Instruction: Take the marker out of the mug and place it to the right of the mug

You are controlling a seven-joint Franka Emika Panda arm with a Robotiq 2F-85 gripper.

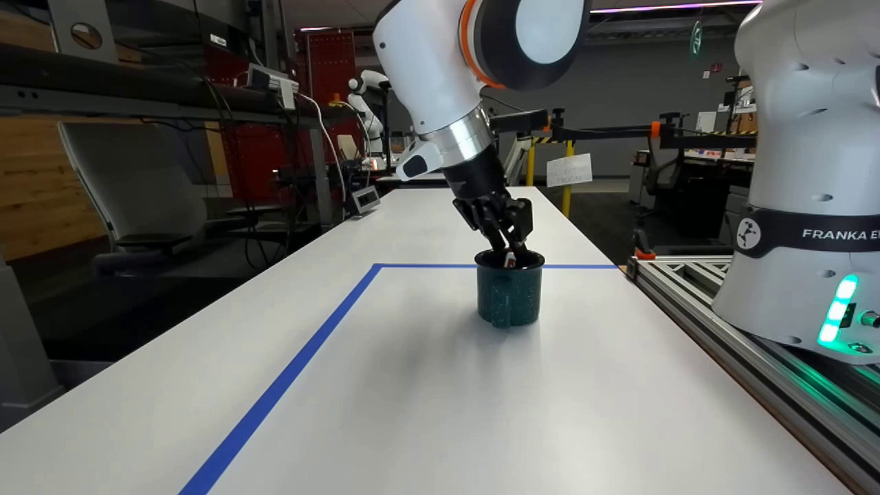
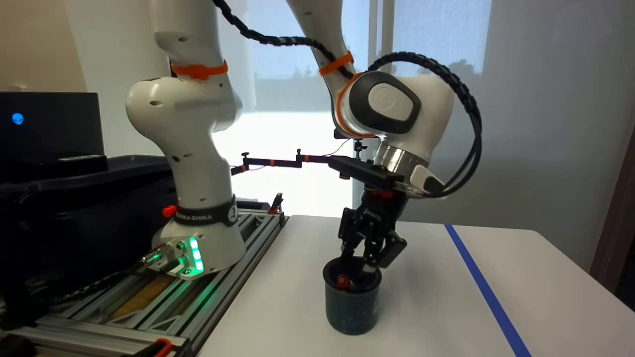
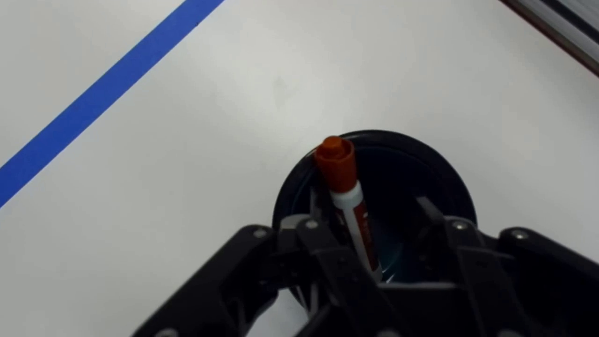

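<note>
Robotiq pincer (image 3: pixel 371 206), nearest the wrist camera, has its fingers apart at the mouth of the speckled teal mug (image 1: pixel 510 292); inside, the orange-capped marker (image 3: pixel 340 173) lies tilted, cap near the rim. The mug stands upright on the white table (image 1: pixel 412 385).

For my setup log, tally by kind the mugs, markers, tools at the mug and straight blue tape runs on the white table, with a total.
Mug: 1, dark teal
Marker: 1, orange-capped, inside the mug
Tool: 1, open at the mug
Blue tape runs: 2, meeting at a corner
Total: 5
</note>
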